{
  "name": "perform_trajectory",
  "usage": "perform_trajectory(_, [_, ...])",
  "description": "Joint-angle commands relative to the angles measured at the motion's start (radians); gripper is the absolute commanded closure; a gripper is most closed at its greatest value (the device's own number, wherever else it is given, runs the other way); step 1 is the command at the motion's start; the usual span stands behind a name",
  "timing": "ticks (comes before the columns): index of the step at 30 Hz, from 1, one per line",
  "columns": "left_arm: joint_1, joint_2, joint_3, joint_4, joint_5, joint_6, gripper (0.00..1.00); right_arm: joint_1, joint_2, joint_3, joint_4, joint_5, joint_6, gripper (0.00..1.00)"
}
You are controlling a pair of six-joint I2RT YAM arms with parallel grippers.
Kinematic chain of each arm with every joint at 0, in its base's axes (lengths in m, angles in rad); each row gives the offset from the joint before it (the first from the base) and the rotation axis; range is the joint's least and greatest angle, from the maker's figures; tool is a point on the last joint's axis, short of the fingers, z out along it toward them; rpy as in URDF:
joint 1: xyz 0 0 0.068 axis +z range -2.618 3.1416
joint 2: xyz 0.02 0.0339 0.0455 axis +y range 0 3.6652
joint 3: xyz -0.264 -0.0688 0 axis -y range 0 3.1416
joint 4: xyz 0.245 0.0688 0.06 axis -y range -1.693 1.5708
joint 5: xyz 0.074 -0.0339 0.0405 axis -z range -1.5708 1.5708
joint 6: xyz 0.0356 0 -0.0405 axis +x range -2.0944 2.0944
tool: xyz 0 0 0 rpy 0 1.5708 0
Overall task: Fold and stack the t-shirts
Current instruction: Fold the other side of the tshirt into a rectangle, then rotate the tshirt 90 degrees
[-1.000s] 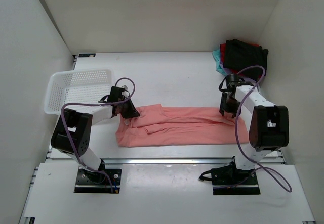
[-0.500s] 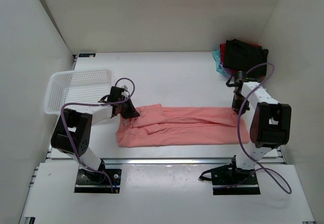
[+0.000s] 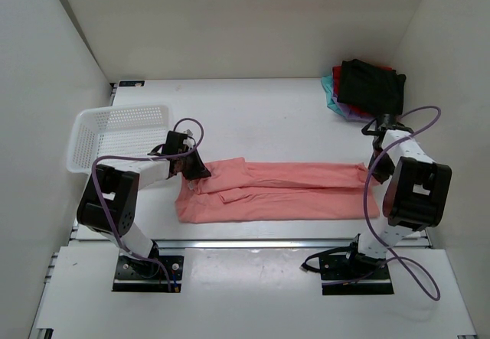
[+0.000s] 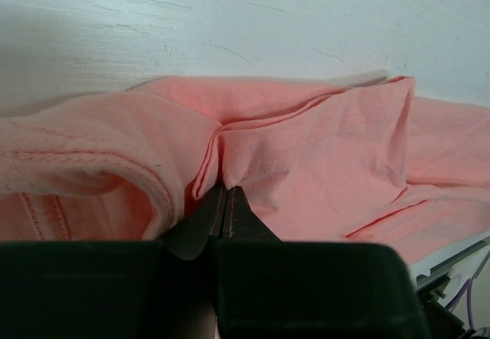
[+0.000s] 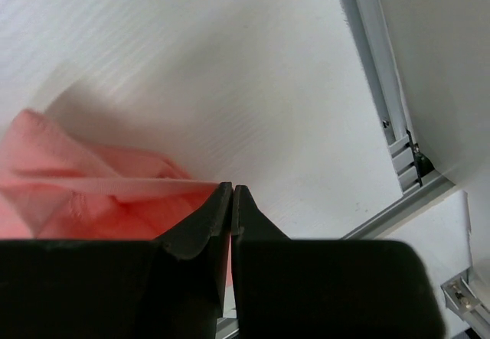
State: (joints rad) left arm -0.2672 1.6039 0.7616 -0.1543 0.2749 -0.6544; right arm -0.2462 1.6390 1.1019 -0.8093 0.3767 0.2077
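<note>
The salmon-pink t-shirt [image 3: 268, 190] lies along the near part of the tabletop [image 3: 260, 125], drawn out into a long, narrow band with lengthwise folds and a loosely bunched left end. At that left end the left tool [image 3: 200, 172] meets the cloth at its far edge. In the left wrist view its fingers [image 4: 217, 210] are pressed together, with a raised fold of the pink cloth pinched between the tips. At the shirt's right end the right tool [image 3: 373, 172] holds the far corner. The right wrist view shows its fingers [image 5: 205, 224] closed on a thin hem of the pink cloth, with bare tabletop beyond and the cloth bunched to one side.

Beyond the shirt's right end, in the far corner, sits a stack of folded t-shirts: a black shirt [image 3: 369, 85] on top, with a red shirt [image 3: 337, 73], a teal shirt [image 3: 328, 88] and a purple shirt [image 3: 351, 112] showing at the edges beneath it. Well apart from that stack, just past the shirt's left end, the white mesh basket [image 3: 83, 136] stands at the tabletop's left edge.
</note>
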Motion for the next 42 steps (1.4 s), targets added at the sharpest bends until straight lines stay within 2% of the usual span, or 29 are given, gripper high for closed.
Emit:
perform_trajectory(1, [0.006,-0.052,-0.018,-0.025,0.001,0.018,0.96,-0.036,0.027,0.029,-0.019,0.087,-0.001,1.00])
perform_trajectory(5, [0.014,-0.071,-0.038,-0.034,-0.008,0.032,0.95,-0.076,0.025,0.015,-0.024,0.105,-0.014,1.00])
perform_trajectory(8, [0.023,-0.084,-0.042,-0.034,-0.011,0.032,0.95,-0.123,0.019,0.024,-0.015,0.058,-0.027,1.00])
perform_trajectory(13, [0.016,-0.099,-0.044,-0.042,-0.008,0.033,0.96,-0.107,0.021,0.049,-0.039,0.053,-0.022,0.71])
perform_trajectory(15, [0.007,-0.101,-0.030,-0.053,-0.016,0.048,0.95,-0.096,0.018,0.071,-0.050,0.070,-0.021,0.68])
perform_trajectory(17, [-0.003,-0.116,-0.004,-0.065,-0.016,0.059,0.98,-0.075,-0.010,0.085,-0.041,0.028,-0.039,0.70])
perform_trajectory(18, [-0.021,-0.121,0.005,-0.073,-0.008,0.055,1.00,-0.050,-0.037,0.079,-0.009,-0.029,-0.077,0.80])
perform_trajectory(19, [-0.030,-0.128,0.010,-0.074,-0.011,0.059,1.00,-0.038,-0.057,0.082,0.010,-0.098,-0.085,0.98])
perform_trajectory(20, [-0.050,-0.134,0.015,-0.077,-0.013,0.050,1.00,0.002,-0.064,0.081,0.019,-0.146,-0.094,1.00])
perform_trajectory(22, [-0.087,-0.140,0.001,-0.067,0.016,0.029,1.00,0.074,-0.059,0.058,0.041,-0.224,-0.132,1.00])
perform_trajectory(24, [-0.151,-0.153,-0.021,-0.060,0.023,-0.020,1.00,0.171,-0.035,0.049,0.050,-0.245,-0.142,1.00])
perform_trajectory(26, [-0.194,-0.153,-0.060,-0.060,0.000,-0.052,1.00,0.217,-0.024,0.020,0.076,-0.272,-0.137,1.00])
perform_trajectory(30, [-0.233,-0.157,-0.110,-0.074,-0.037,-0.138,1.00,0.203,-0.010,-0.031,0.134,-0.363,-0.081,1.00])
perform_trajectory(33, [-0.236,-0.130,-0.096,-0.125,-0.078,-0.128,1.00,0.176,0.021,-0.043,0.131,-0.394,-0.050,1.00])
perform_trajectory(39, [-0.193,0.088,0.100,-0.205,-0.157,-0.067,1.00,0.145,0.093,-0.046,0.075,-0.345,-0.010,1.00])
perform_trajectory(42, [-0.165,0.244,0.359,-0.241,-0.190,-0.042,1.00,0.143,0.094,-0.062,0.039,-0.348,0.013,1.00])
